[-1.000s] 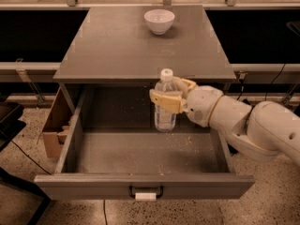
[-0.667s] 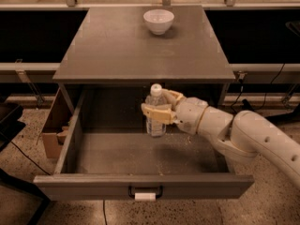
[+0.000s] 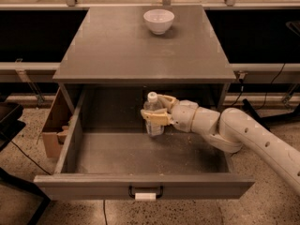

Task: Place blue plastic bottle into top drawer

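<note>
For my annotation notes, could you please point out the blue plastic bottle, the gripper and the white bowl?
blue plastic bottle point(image 3: 154, 128): camera view, clear lower body.
gripper point(image 3: 153, 108): camera view, midway between its fingertips, shut on the bottle inside the top drawer point(image 3: 84, 187).
white bowl point(image 3: 159, 21): camera view, front outer wall.

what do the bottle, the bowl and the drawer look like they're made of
Bottle: clear thin plastic, see-through below the label, with a white cap; the pincer is shut on it inside the open drawer. Bowl: glossy white, probably ceramic or hard plastic; cannot tell which. Drawer: matte grey panels, perhaps painted metal or laminate, with a dark, metal-looking handle.
</note>
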`<state>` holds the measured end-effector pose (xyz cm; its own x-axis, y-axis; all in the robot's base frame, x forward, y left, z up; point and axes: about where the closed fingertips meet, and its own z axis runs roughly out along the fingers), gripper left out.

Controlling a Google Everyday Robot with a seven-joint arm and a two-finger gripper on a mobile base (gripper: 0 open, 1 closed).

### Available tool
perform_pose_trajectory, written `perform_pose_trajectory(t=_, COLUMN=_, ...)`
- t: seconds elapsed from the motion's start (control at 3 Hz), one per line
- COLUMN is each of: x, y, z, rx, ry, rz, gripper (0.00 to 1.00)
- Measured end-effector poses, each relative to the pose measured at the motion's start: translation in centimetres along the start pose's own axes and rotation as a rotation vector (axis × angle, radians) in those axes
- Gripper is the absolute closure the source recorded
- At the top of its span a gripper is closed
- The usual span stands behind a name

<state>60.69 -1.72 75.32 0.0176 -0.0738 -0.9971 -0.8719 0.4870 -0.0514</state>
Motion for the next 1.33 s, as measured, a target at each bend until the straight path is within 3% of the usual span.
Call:
perform_pose_trajectory(t=0.33, x=1.77, y=-0.7, z=0.46, rx=-0.013, ry=0.023, rz=0.002, gripper=1.0)
perform_pose_trajectory(t=0.67, x=1.89, y=-0.74, z=0.49, rx=-0.014, ry=0.025, rz=0.002, gripper=0.83)
perform_pose_trajectory(t=1.0, x=1.89, y=-0.74, z=0.49, rx=-0.014, ry=0.025, rz=0.002, gripper=0.6)
perform_pose_trajectory(t=1.33, x=1.89, y=-0.73, z=0.5, rx=-0.014, ry=0.025, rz=0.002, gripper=0.29)
